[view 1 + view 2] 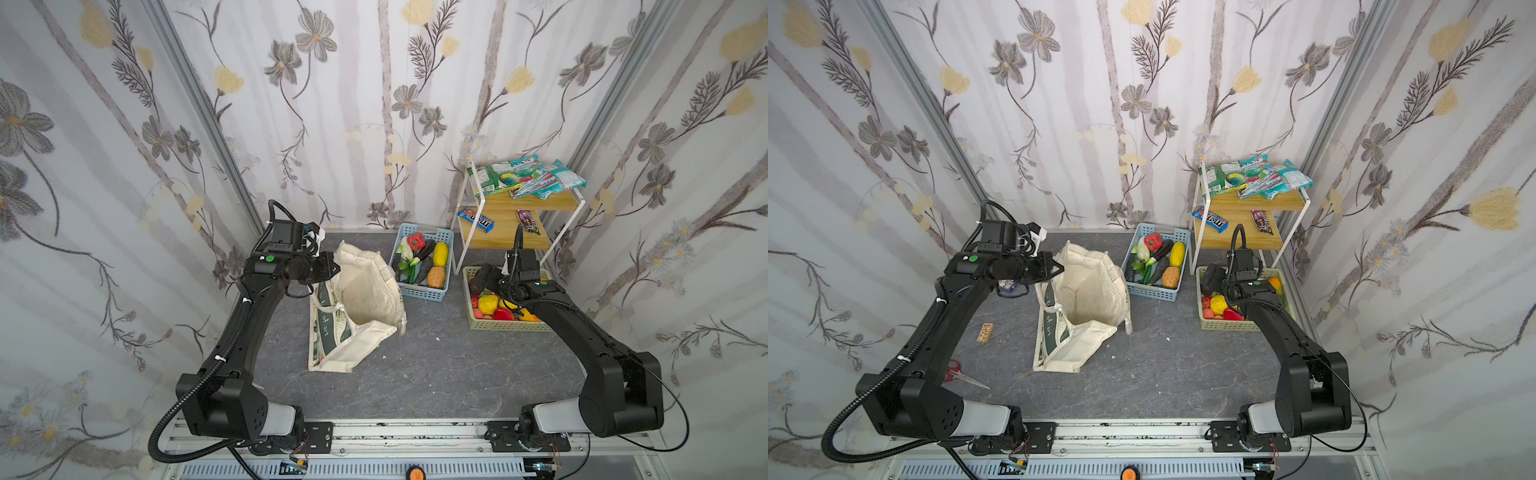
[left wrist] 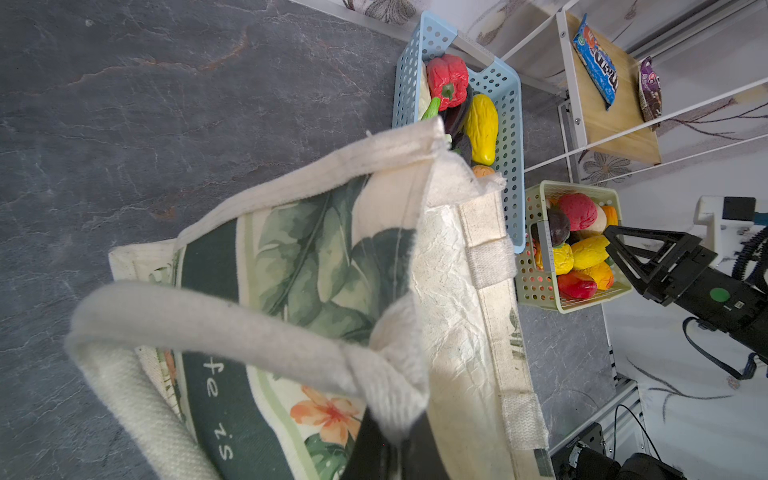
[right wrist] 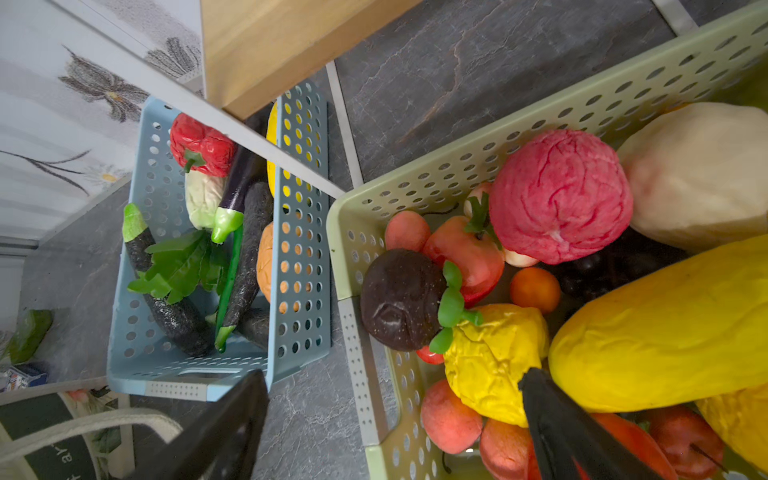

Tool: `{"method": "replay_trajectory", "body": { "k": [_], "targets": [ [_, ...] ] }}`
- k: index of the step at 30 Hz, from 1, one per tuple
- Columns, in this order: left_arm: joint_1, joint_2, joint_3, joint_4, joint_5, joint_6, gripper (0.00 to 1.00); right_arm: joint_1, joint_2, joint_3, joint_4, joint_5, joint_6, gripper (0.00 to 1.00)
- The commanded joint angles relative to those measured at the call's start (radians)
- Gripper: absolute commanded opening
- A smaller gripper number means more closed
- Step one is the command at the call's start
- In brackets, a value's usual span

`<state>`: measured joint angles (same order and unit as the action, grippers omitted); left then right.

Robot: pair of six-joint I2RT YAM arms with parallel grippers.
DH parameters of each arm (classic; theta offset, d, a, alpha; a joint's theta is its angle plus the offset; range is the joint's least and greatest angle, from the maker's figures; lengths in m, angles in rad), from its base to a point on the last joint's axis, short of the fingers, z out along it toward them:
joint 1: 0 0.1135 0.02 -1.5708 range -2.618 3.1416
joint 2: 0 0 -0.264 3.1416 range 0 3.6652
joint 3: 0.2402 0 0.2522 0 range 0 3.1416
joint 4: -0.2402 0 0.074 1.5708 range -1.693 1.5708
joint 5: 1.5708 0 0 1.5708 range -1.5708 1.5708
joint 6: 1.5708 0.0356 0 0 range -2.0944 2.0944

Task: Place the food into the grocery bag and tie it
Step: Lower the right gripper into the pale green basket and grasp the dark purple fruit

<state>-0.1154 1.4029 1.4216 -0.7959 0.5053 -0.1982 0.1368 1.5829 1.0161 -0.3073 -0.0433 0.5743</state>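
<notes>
Left claw is clamped on the handle of the limp canvas grocery bag; right claw gapes empty over a seemingly light, crinkly yellow fruit, best gripped across its middle.

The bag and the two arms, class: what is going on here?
The left pincer is shut on the handle of the bag, holding its mouth up and open on the table. The right pincer hangs open over the toy fruit in the yellow basket, gripping nothing. No food shows in the bag; the blue basket holds toy vegetables.
</notes>
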Motion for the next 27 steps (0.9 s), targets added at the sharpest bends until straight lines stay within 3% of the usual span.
{"method": "replay_trajectory", "body": {
  "k": [1,19,27],
  "targets": [
    [0.002,-0.004,-0.006,0.031,0.013,0.011,0.00,-0.011,0.050,0.001,0.084,-0.024,0.017,0.91],
    [0.002,-0.008,-0.016,0.049,0.013,0.004,0.00,-0.015,0.197,0.014,0.143,-0.067,0.013,0.71],
    [0.002,-0.005,-0.018,0.045,0.012,0.006,0.00,-0.015,0.224,0.022,0.158,-0.081,0.010,0.73]
  ]
}}
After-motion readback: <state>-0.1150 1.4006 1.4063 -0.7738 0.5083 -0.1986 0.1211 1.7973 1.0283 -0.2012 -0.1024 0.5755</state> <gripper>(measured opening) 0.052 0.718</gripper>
